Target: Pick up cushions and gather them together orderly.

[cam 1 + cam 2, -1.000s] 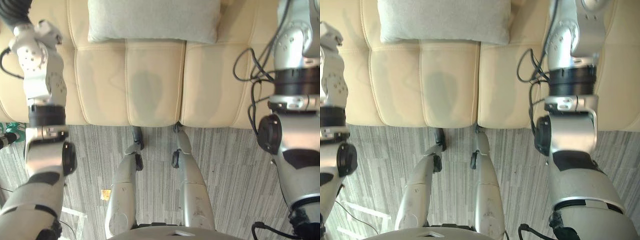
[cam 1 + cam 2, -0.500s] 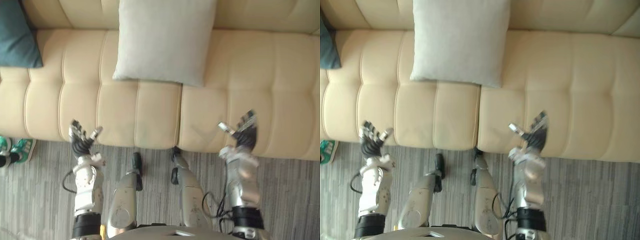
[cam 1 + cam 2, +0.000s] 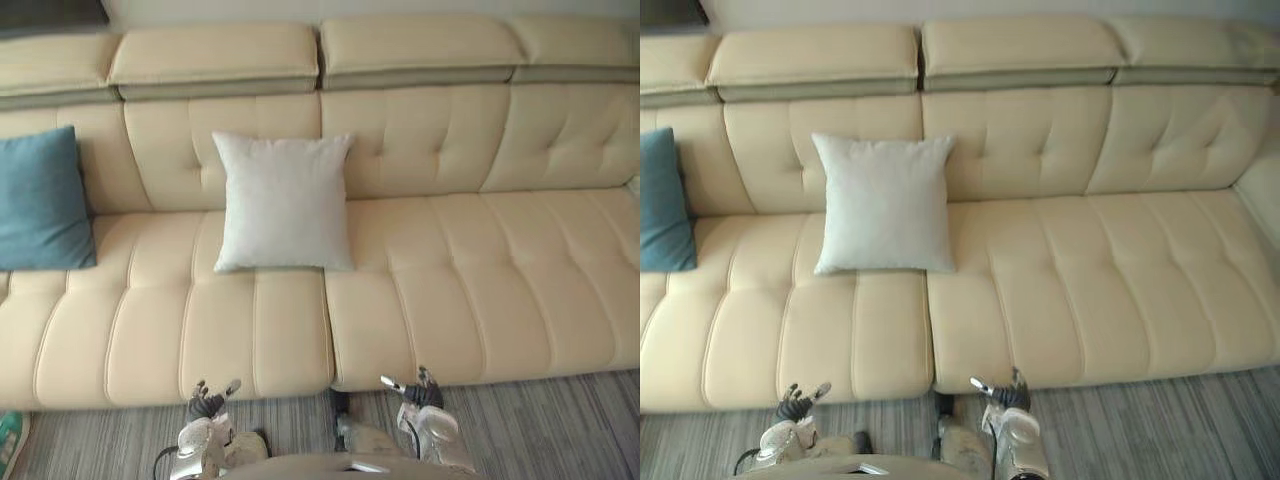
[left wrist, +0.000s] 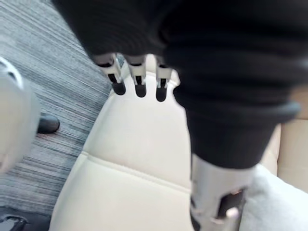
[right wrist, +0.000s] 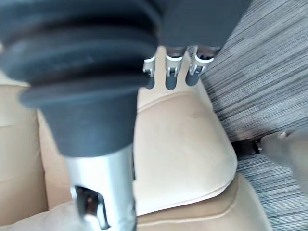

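A pale grey cushion (image 3: 283,203) leans upright against the backrest of a cream sofa (image 3: 470,280), left of the middle. A teal cushion (image 3: 42,200) stands at the left edge of the view. My left hand (image 3: 207,402) is low by the sofa's front edge, open with fingers spread, holding nothing. My right hand (image 3: 417,391) is level with it further right, also open and holding nothing. In the left wrist view the fingers (image 4: 138,82) hang straight over the seat, and the grey cushion's corner (image 4: 276,202) shows. The right wrist view shows straight fingers (image 5: 171,72) above the seat edge.
The sofa's right half is bare seat (image 3: 1110,280). Grey striped carpet (image 3: 560,430) runs along the front of the sofa. Something green (image 3: 8,438) lies on the floor at the lower left.
The whole picture has shifted: the camera has pulled back and now takes in much more of the sofa, the whole grey cushion and part of the teal one. Both hands have dropped low to the sofa's front edge, still open.
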Robot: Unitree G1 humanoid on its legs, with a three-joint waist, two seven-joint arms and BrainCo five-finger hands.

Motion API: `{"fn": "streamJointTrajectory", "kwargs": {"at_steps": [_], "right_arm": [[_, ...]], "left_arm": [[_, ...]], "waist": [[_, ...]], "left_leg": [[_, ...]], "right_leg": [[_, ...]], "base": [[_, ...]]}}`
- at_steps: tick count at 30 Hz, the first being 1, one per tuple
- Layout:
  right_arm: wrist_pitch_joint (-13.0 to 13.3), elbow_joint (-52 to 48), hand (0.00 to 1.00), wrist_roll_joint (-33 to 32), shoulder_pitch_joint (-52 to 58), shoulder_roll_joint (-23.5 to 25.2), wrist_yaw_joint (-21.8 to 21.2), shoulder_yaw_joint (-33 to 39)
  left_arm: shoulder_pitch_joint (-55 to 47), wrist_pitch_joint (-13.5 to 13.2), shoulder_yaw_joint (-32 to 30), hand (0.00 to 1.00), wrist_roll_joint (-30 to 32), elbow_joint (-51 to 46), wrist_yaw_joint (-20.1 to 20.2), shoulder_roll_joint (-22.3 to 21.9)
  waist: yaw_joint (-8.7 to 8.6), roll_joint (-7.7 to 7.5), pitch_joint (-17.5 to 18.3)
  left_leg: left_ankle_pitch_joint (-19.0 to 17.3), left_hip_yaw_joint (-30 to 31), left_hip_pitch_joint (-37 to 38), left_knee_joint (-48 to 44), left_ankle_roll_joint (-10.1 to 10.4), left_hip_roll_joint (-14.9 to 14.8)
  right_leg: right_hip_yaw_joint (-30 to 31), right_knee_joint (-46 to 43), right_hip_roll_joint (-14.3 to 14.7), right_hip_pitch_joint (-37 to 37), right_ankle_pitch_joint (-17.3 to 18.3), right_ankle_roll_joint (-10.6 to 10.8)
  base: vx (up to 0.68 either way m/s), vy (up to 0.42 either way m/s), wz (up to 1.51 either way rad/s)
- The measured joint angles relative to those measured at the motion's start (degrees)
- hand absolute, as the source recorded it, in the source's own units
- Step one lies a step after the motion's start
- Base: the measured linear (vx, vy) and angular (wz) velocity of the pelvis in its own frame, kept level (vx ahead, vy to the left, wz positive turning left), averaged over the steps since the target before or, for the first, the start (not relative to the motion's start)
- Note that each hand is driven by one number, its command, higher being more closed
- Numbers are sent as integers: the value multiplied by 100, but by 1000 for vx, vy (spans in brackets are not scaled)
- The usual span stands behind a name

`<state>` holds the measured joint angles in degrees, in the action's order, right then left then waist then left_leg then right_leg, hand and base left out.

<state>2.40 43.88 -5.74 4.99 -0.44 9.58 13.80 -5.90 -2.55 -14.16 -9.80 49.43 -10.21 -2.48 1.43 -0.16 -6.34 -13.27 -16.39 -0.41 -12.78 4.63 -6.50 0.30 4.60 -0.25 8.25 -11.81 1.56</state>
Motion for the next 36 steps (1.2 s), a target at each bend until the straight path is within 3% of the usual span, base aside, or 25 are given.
{"fn": "streamJointTrajectory", "kwargs": {"at_steps": [4,6,7,8,10,11,12,13,14,15,16,17,19,22,24,26,27,28,32,34,36], "right_arm": [[-45,294,0,195,-67,-5,-75,40],[-39,419,0,374,-143,-16,-78,-143],[-44,476,0,392,-256,-23,-80,-216],[-113,575,0,392,-292,23,-95,-198],[-109,719,0,396,-265,-11,-85,-146],[-108,779,0,396,-224,11,-89,-147],[-112,926,0,396,-219,50,-90,-160],[-121,1022,0,397,-267,71,-101,-159],[-121,1097,0,402,-381,2,-103,-154],[-164,1180,0,461,-607,-71,-86,-73],[-176,1185,0,526,-715,-28,-87,-74],[-178,1197,0,555,-821,-2,-88,-168],[-183,1105,0,574,-1097,-77,-79,-245],[-220,1123,0,607,-886,-200,-78,-244],[-226,1117,0,603,-832,-270,-68,-206],[-225,1116,0,597,-807,-283,-61,-82],[-225,1116,0,593,-788,-303,-58,54],[-226,1119,0,561,-674,-322,-53,235],[-266,1155,0,505,-439,-282,-38,507],[-279,1247,0,503,-290,-62,-68,560],[-282,1281,0,443,-261,32,-74,700]], "left_arm": [[118,37,-147,0,298,339,48,94],[218,72,-147,0,433,352,39,136],[282,73,-151,0,458,335,28,160],[330,69,-153,0,525,300,13,198],[259,98,-201,0,537,304,-53,234],[177,101,-227,0,536,289,-94,282],[161,111,-335,0,529,302,-111,344],[173,150,-433,0,506,402,-118,371],[163,188,-436,0,487,495,-114,304],[139,204,-489,0,476,518,-116,206],[207,203,-483,0,411,503,-179,254],[229,207,-477,0,350,509,-210,333],[240,244,-379,0,141,548,-219,280],[188,237,-172,0,99,519,-214,249],[160,238,-14,0,122,520,-212,270],[187,236,62,0,129,506,-201,267],[195,237,65,0,130,511,-202,270],[179,238,82,0,171,518,-202,270],[65,241,27,0,314,512,-181,199],[-30,244,6,0,325,515,-182,294],[-64,258,95,0,365,560,-179,372]], "waist": [[18,-38,43],[-4,-60,46],[9,1,29],[6,-42,16],[-26,-28,-4],[-26,-140,49],[-6,-345,125],[48,-400,112],[124,-202,211],[218,-69,225],[171,-187,131],[193,-291,44],[152,11,-293],[72,160,-360],[-5,112,-295],[10,65,-292],[17,58,-294],[-26,8,-305],[-50,119,-223],[-73,-17,-70],[-226,-127,79]], "left_leg": [[-28,-299,203,19,-9,31],[17,-484,82,-110,-127,44],[119,-558,-22,-57,-236,-73],[242,-503,-9,-2,-218,-78],[282,-337,57,-109,-219,-71],[288,-226,61,-217,-210,-33],[330,-130,38,-292,-173,81],[410,-21,-64,-233,-232,95],[443,160,-196,67,-343,92],[814,165,-270,340,-212,-3],[967,133,-392,307,-227,98],[968,74,-532,210,-217,116],[908,250,-809,-262,-108,-207],[1093,366,-700,-170,74,-344],[1534,383,-576,494,242,-206],[1466,589,-724,259,137,-123],[1214,716,-747,-91,-8,-41],[767,744,-606,-536,-16,65],[-58,1057,7,-312,49,256],[-7,808,77,66,27,396],[121,690,186,469,-25,521]], "right_leg": [[311,-4,28,-39,-104,77],[392,-105,39,194,-400,342],[275,-322,58,370,-357,499],[-394,-2397,-172,923,1064,11],[-760,-3927,-568,943,1752,13],[-848,-4337,-864,787,1938,67],[-828,-4221,-961,663,2043,293],[-851,-3681,-772,438,2011,377],[-644,-2592,-491,74,1800,558],[-433,-2903,-474,-31,2109,221],[-429,-2965,-627,-176,2384,225],[-414,-2390,-657,-441,2456,314],[-490,-1399,-307,-866,1987,214],[-567,-1447,-172,-923,1899,153],[-578,-1534,-238,-688,1829,92],[-576,-1540,-300,-461,1719,7],[-579,-1549,-370,-387,1662,-25],[-552,-1530,-478,-368,1586,21],[-230,-1454,-475,-294,1409,201],[-58,-1093,-553,-305,1097,181],[-45,-790,-631,-337,937,36]], "base": [[-23,51,-40],[-121,28,-42],[-143,32,-2],[-94,27,16],[-43,-42,49],[-53,-132,65],[-101,-139,48],[-150,-123,21],[-220,-41,-28],[-197,-67,-36],[-169,-100,-45],[-180,-215,-31],[-302,-184,-28],[-266,-93,5],[-281,-62,6],[-154,14,-10],[-179,75,-11],[-173,100,-5],[-170,179,-28],[-149,155,-62],[-45,148,-42]]}}
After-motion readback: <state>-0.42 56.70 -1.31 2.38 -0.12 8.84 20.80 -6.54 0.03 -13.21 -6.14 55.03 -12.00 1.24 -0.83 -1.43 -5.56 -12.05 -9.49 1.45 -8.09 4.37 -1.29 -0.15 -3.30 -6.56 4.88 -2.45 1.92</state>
